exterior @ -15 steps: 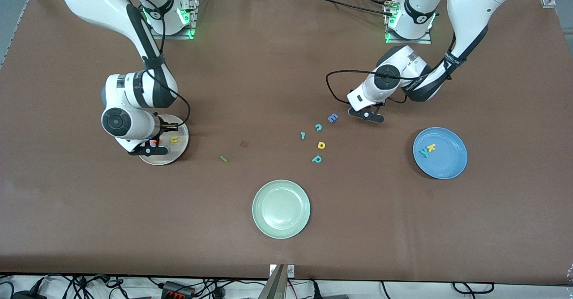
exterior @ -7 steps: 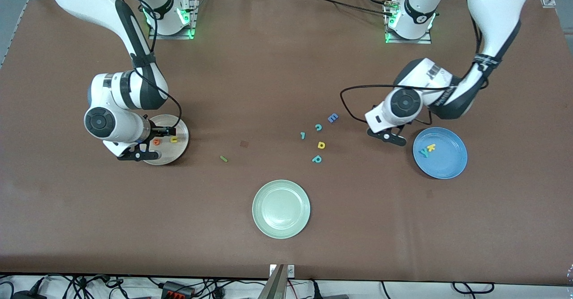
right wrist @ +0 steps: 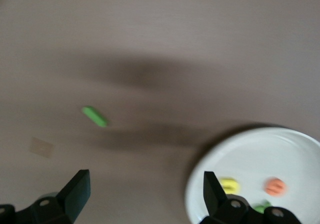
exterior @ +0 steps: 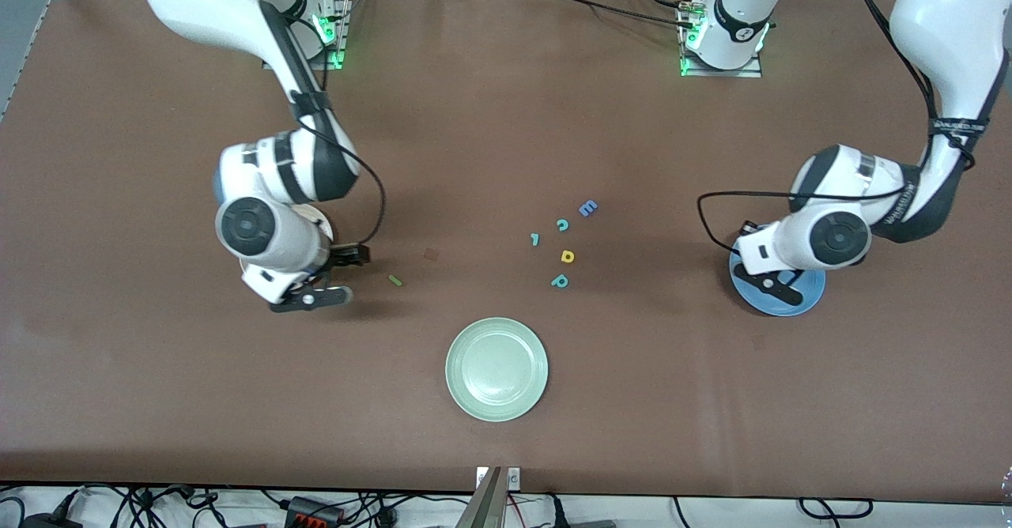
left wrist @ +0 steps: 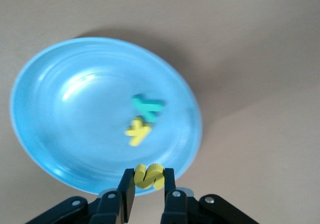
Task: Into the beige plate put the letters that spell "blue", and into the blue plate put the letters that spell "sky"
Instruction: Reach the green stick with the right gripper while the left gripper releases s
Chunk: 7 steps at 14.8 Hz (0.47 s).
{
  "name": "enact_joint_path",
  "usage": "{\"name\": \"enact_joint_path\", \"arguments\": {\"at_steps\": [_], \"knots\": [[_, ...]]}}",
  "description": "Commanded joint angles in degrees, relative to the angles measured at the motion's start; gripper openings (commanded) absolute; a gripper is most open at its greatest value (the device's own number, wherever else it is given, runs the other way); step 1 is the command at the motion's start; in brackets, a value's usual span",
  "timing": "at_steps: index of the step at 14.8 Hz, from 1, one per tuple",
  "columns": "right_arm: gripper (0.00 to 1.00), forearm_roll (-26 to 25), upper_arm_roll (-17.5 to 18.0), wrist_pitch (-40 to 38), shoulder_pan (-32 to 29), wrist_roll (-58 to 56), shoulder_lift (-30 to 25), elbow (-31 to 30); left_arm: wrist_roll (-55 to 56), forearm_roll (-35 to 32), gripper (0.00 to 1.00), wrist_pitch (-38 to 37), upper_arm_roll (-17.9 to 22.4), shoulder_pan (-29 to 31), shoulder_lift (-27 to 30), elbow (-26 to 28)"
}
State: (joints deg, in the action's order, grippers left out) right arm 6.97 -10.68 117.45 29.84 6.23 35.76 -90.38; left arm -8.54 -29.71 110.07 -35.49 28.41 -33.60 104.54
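Note:
Over the rim of the blue plate (left wrist: 60, 134) hangs my left gripper (left wrist: 149, 176), shut on a yellow s (left wrist: 149, 175). A teal y (left wrist: 146, 106) and a yellow k (left wrist: 137, 132) lie in that plate. My right gripper (right wrist: 145, 184) stands open with nothing between its fingers, over the table beside the beige plate (right wrist: 280, 154). That plate holds a yellow u (right wrist: 229, 185), an orange e (right wrist: 275, 186) and a green b (right wrist: 260, 206). The thin green l (exterior: 394, 280) lies on the table close to the right gripper (exterior: 352, 257). In the front view the right arm hides most of the beige plate.
Mid-table lie a blue E (exterior: 587, 209), a teal c (exterior: 562, 224), a small teal piece (exterior: 535, 239), a yellow d (exterior: 567, 256) and a teal p (exterior: 560, 280). A pale green plate (exterior: 496, 368) with nothing in it sits nearer the front camera.
My right gripper opened, left the orange e in the beige plate and moved off toward the green l. My left arm carried the yellow s from near the blue E to the blue plate.

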Motion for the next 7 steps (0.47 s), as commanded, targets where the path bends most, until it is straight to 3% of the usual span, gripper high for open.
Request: {"name": "enact_joint_path", "arguments": {"at_steps": [1,2,7], "knots": [[1.0,0.6,0.2,-0.7,3.2,-0.6,4.3,6.4,-3.2,-1.7,0.61,1.0,1.0,0.2,-3.0,-2.3],[1.0,0.6,0.2,-0.3,4.2,-0.7,5.4,7.6,-3.2,-1.7,1.0,1.2,1.0,0.2,-3.1,-2.5],[1.0,0.7,0.2,7.1,5.1,-3.3,9.1,7.9,-3.1,-1.0,1.0,-0.1,0.0,0.2,-1.2,-5.3]]}}
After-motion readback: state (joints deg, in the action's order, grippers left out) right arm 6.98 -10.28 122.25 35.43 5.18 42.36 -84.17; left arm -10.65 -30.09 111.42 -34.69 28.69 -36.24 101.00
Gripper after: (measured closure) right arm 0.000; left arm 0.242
